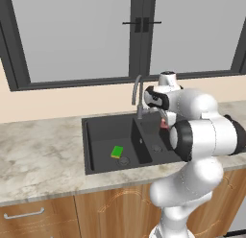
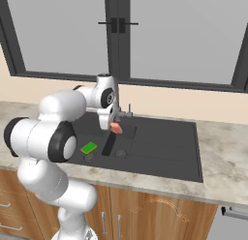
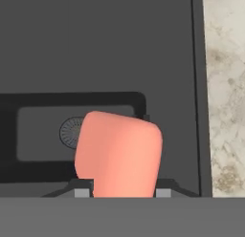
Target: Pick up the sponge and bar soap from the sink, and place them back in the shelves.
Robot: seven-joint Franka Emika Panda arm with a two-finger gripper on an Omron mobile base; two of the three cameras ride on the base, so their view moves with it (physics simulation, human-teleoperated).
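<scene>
Claw (image 2: 115,126) closed on the soap (image 3: 118,155), jaws narrow, one to each side of the pink bar. Hand view: bar stands out ahead of the fingertips (image 3: 82,192), long axis running along the claw's line, slightly tilted. It is clear of the basin floor; the drain sits well below it.

Right base view: soap (image 2: 116,128) hangs above the sink (image 2: 164,157), near the divider between basins, faucet just behind. Left base view: only a sliver of pink (image 1: 164,124) by the wrist, arm in front.

Sponge (image 1: 116,151) lies flat on the floor of the left basin, near its drain, untouched. From the claw it is down and to the left, well apart.

Shelves are not visible from here; window above, tabletop (image 1: 43,155) around the sink.

Judgement: soap pick is done, sponge still to fetch. Next move is a carry up and out of the sink; the faucet close behind is the thing to clear.
</scene>
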